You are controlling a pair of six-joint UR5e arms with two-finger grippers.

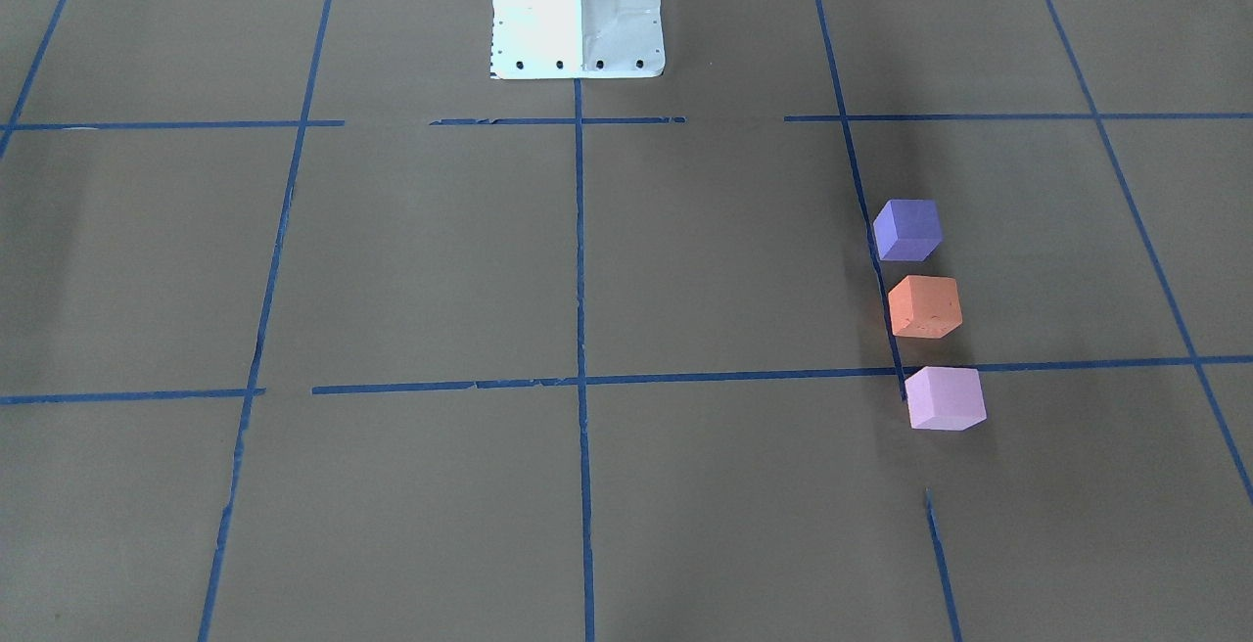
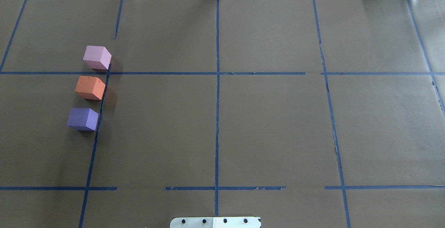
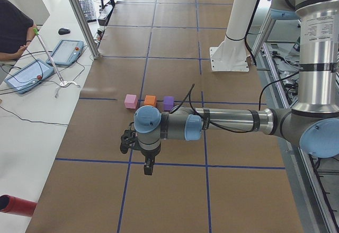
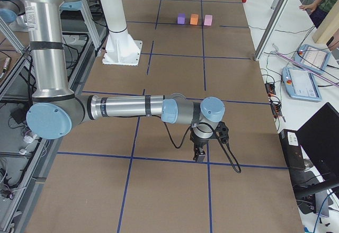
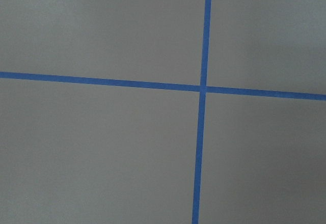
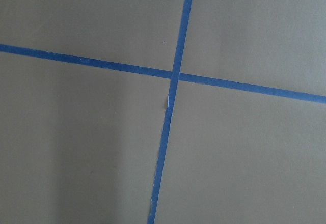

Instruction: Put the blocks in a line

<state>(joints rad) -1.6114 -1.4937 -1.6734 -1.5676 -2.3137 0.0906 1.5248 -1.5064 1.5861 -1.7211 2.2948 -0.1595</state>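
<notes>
Three cubes stand in a straight row beside a blue tape line, with small gaps between them: violet-purple block [image 2: 82, 119], orange block [image 2: 90, 87] in the middle, pale pink-lilac block [image 2: 97, 57]. They also show in the front view: purple [image 1: 907, 229], orange [image 1: 924, 306], pink [image 1: 944, 397]. My left gripper [image 3: 149, 168] hangs over the paper at the table's left end, well away from the row. My right gripper [image 4: 199, 156] hangs at the right end. I cannot tell whether either is open or shut. Both wrist views show only brown paper and crossing tape.
The white robot base [image 1: 578, 11] stands at the table's robot side, also seen in the overhead view [image 2: 215, 222]. Brown paper with a blue tape grid [image 2: 217, 116] covers the table. Tablets [image 3: 29, 77] and cables lie on the operators' bench; a person [image 3: 13, 32] sits there.
</notes>
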